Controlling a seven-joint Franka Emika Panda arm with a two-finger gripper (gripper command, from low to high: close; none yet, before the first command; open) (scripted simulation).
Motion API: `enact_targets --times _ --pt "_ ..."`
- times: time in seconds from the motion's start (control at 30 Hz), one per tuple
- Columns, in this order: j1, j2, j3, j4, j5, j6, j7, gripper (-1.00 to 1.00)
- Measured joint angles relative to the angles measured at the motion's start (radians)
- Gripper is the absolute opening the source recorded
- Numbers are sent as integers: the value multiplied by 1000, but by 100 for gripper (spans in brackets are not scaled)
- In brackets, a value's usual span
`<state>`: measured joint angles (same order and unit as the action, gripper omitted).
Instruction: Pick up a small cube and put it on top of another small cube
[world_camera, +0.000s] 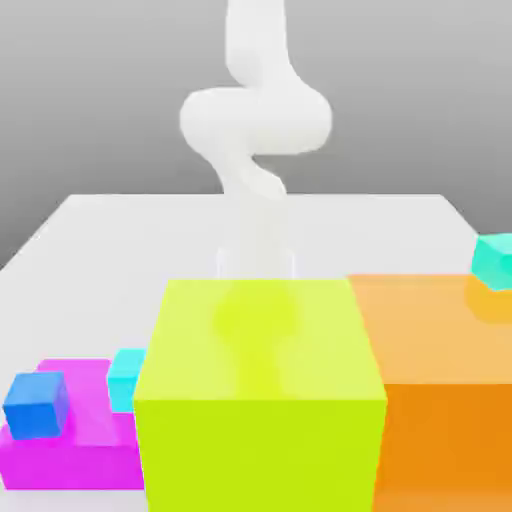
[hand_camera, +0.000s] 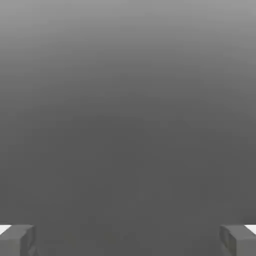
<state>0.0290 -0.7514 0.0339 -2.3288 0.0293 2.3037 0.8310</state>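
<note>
**Gripper wide open and holding nothing, out of the exterior view**

In the hand view we see the gripper (hand_camera: 128, 241) with its two grey fingers (hand_camera: 17, 240) standing at opposite edges of the picture. The jaws are spread as wide as they go. Only plain grey ground lies between them, so the gripper has hold of nothing.

In the exterior view the white arm (world_camera: 255, 120) comes down onto the white table (world_camera: 110, 225). Its lower end is blurred, just behind the large lime cube (world_camera: 258, 395). That cube stands between the arm's lower end and the camera.

Just beside the lime cube, to the exterior view's right of the arm, is a large orange block (world_camera: 440, 400); the two look to be touching. At that block's far right edge, well apart from the arm, sits a small teal cube (world_camera: 493, 255).

To the exterior view's left of the arm, and nearer the camera than it, lies a flat magenta block (world_camera: 75, 445). A small blue cube (world_camera: 37, 405) sits on it. A small cyan cube (world_camera: 127, 378) stands against the lime cube's left face.

Where the small magenta-pink cube lies relative to the gripper we cannot tell.
</note>
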Motion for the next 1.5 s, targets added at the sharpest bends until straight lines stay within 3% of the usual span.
enact_targets --times 0.43,0.77,1.07,1.23,1.33,1.4,1.5 --pt "196 216 237 -65 210 -18 235 0" --pt "315 374 474 -135 281 -5 477 0" --pt "282 565 615 -418 196 300 684 0" --pt "228 663 644 -600 98 516 807 0" --pt "214 691 624 -638 123 606 813 0" --pt "189 725 612 -634 52 640 860 0" --pt "184 785 554 -619 -134 680 984 0"
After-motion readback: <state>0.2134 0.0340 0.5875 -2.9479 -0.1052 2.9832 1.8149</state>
